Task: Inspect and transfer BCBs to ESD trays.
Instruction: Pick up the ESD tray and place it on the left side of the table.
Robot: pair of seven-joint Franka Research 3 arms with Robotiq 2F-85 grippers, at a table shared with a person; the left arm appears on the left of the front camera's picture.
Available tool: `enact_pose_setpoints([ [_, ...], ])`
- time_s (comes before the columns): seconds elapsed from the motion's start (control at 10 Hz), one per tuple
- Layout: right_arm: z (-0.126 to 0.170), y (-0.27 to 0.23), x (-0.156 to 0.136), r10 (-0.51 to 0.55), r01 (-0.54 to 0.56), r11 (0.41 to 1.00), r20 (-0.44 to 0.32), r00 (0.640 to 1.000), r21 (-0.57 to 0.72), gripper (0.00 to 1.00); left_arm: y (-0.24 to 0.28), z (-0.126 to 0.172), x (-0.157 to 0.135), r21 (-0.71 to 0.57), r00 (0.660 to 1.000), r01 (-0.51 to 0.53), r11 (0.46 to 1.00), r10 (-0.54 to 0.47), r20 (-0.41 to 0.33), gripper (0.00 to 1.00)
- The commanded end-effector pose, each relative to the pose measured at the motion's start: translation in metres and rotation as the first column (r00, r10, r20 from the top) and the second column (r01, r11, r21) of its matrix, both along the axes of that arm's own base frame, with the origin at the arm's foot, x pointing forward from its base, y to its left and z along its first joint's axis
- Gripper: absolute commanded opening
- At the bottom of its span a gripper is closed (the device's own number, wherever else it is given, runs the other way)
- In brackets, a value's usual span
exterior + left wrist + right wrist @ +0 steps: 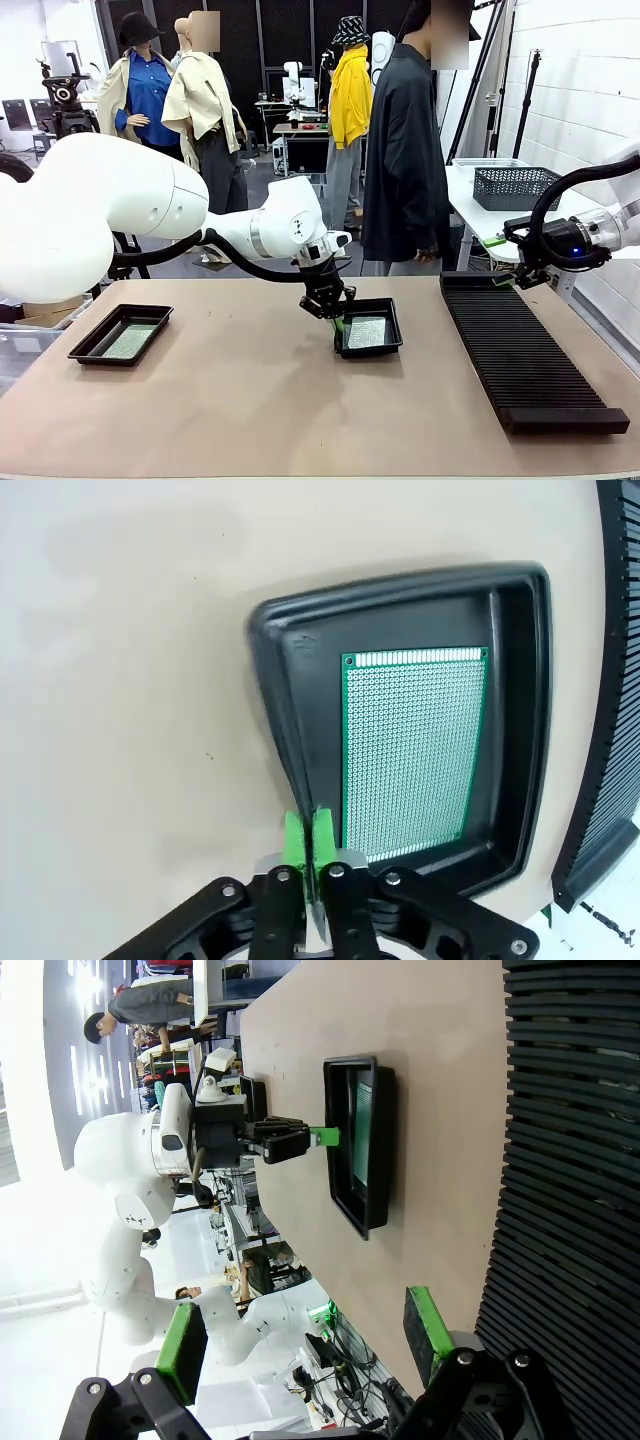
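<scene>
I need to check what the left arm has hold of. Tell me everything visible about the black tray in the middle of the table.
The middle tray is a shallow black rectangular tray, plastic by its look, with a raised flared rim and rounded corners. It sits flat on the tan table, left of the ribbed black rack. A green perforated circuit board lies flat on its floor. The left gripper is shut on the rim of one long side, green pads pinching the wall.

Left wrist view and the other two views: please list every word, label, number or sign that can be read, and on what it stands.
None can be read.
Middle tray: a small embossed mark on its wall, too faint to read.
Circuit board in it: no legible print.
</scene>
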State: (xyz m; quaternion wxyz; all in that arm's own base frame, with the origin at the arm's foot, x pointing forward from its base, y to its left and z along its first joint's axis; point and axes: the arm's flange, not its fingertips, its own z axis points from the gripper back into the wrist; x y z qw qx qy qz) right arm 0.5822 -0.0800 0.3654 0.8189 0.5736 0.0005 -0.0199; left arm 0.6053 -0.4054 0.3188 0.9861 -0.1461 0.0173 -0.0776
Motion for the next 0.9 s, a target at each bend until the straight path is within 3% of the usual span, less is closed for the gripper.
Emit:
enact_pose_setpoints([
  [0.0, 0.002, 0.003, -0.001, -0.003, 0.003, 1.000, -0.008, 1.000, -0.005, 1.00, 0.006, -0.009, -0.003, -0.024, 1.000, 0.022, 0.999, -0.022, -0.021, 0.00],
  [0.8, 0.002, 0.003, -0.001, -0.003, 0.003, 1.000, -0.008, 1.000, -0.005, 1.00, -0.001, 0.001, 0.000, -0.007, 1.000, 0.001, 1.000, -0.001, 0.000, 0.00],
])
